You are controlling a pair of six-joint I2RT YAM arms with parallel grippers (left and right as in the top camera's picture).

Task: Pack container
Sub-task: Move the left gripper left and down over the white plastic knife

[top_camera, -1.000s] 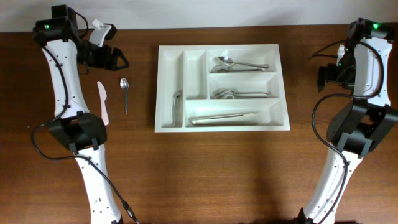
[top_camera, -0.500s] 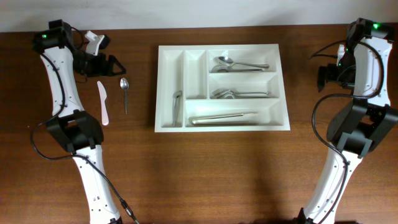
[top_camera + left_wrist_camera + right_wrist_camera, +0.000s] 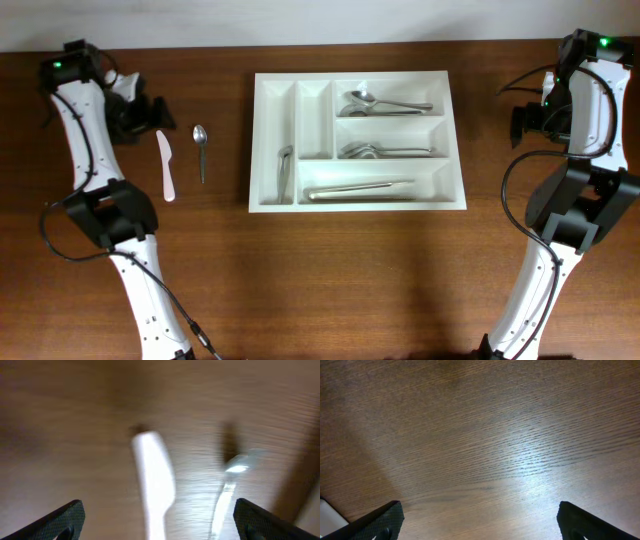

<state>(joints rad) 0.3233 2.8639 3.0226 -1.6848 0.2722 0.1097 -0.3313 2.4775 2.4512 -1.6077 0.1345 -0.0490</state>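
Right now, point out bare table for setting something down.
Bare wood: the wide stretch in front of the tray, and the strip between it and the right arm. Crowded: left of the tray, where white knife and spoon lie.

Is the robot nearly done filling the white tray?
Mostly. Done: shiny metal cutlery lies in four compartments of the large white plastic cutlery tray. In hand: nothing; the left gripper and right gripper are both open and empty. Left: a white plastic knife and a small metal spoon lie on the wooden table beside the tray, and one narrow slot is empty.
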